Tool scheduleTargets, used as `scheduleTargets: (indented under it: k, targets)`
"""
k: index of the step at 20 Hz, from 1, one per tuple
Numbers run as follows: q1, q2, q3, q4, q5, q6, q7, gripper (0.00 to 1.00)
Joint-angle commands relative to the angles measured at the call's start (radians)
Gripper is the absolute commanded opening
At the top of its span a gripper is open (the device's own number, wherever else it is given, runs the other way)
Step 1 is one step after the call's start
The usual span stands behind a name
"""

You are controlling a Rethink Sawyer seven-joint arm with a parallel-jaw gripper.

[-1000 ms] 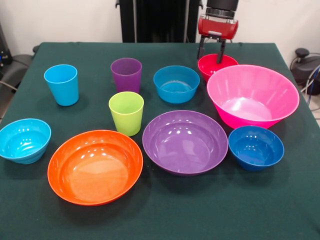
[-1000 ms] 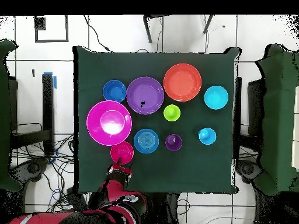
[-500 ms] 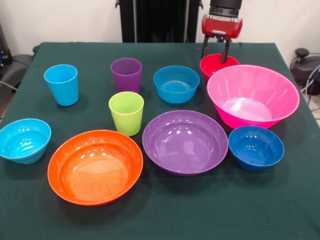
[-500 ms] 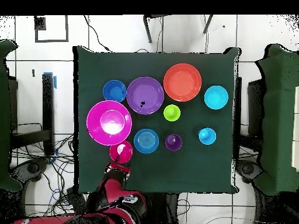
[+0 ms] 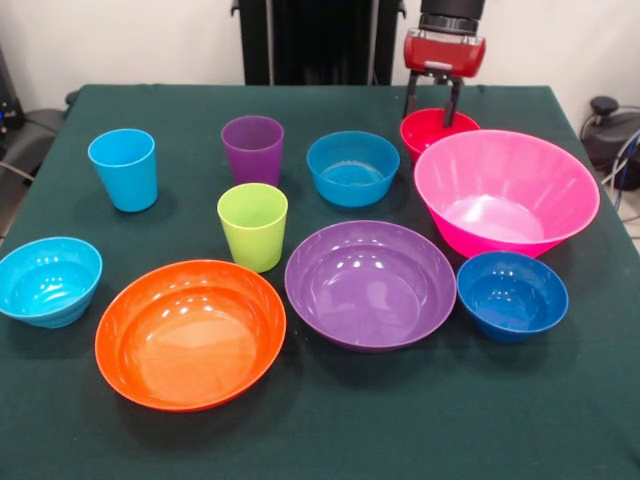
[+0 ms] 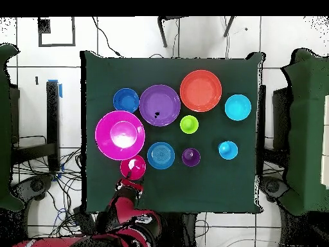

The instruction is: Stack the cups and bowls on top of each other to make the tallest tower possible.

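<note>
My gripper [image 5: 432,103] hangs at the far rim of the small red bowl [image 5: 440,128], open, with one finger left of the rim and one over the bowl's inside. In the overhead view the gripper [image 6: 130,185] sits just below the red bowl [image 6: 133,167]. The light blue cup [image 5: 123,168], purple cup [image 5: 252,148] and lime green cup [image 5: 252,225] stand upright. The blue bowl [image 5: 352,167], big pink bowl [image 5: 505,190], dark blue bowl [image 5: 512,294], wide purple bowl [image 5: 370,283], orange bowl [image 5: 190,332] and cyan bowl [image 5: 48,280] each stand alone. No tower is in view.
All pieces rest on a dark green table [image 5: 330,430]. The pink bowl's rim lies right beside the red bowl. Chairs [image 6: 302,128] stand at both sides of the table in the overhead view.
The gripper has risen slightly and shifted a little along the red bowl's far rim. The red bowl has nudged a touch. Everything else stays in place.
</note>
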Motion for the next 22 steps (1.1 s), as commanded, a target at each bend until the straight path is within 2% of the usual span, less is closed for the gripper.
scheduleTargets:
  k: [1, 22]
  targets:
    - [-0.031, 0.027, 0.115, -0.085, 0.02, 0.057, 0.18, 1.0]
    - [-0.039, 0.091, 0.109, -0.136, 0.029, 0.026, 0.166, 1.0]
